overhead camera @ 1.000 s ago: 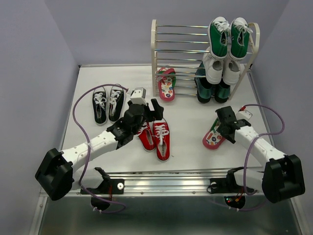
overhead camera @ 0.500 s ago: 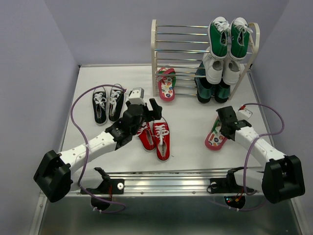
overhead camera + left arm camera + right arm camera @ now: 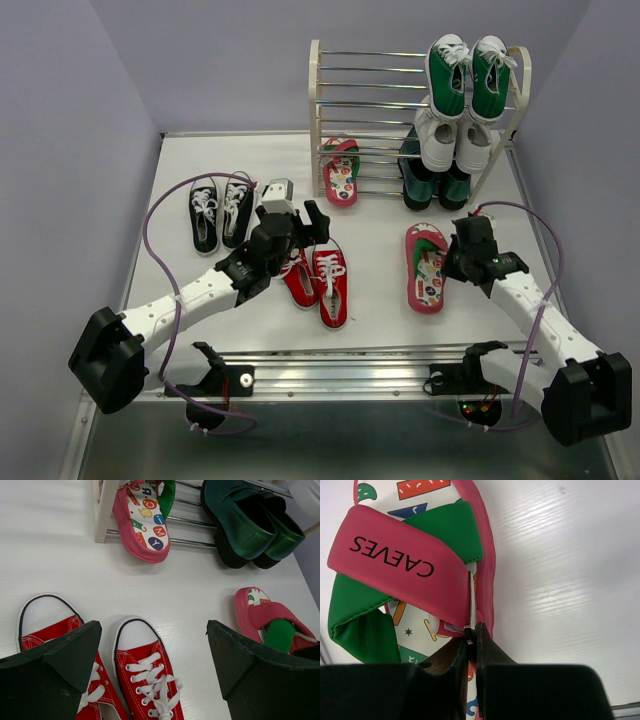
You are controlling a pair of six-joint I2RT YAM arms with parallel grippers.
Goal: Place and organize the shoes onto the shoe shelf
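The red sneakers (image 3: 320, 282) lie side by side mid-table, and my left gripper (image 3: 308, 228) hangs open above their toes (image 3: 145, 675), holding nothing. My right gripper (image 3: 450, 262) is shut on the right edge of a pink-red flip-flop (image 3: 426, 266), pinching it where the strap (image 3: 395, 555) meets the sole (image 3: 472, 636). The other flip-flop (image 3: 340, 172) leans on the lowest rods of the shoe shelf (image 3: 316, 100). At the left, the black sneakers (image 3: 220, 212) sit as a pair on the table.
Green sneakers (image 3: 467, 75) occupy the shelf's top right, white sneakers (image 3: 445, 140) sit below them, and dark green shoes (image 3: 432, 185) stand at the bottom right. The shelf's left half holds only the leaning flip-flop. A metal rail (image 3: 340, 375) runs along the near edge.
My right gripper closed on the flip-flop, which shifted left and swung from slanted to straight, toe toward the shelf. The left arm barely moved.
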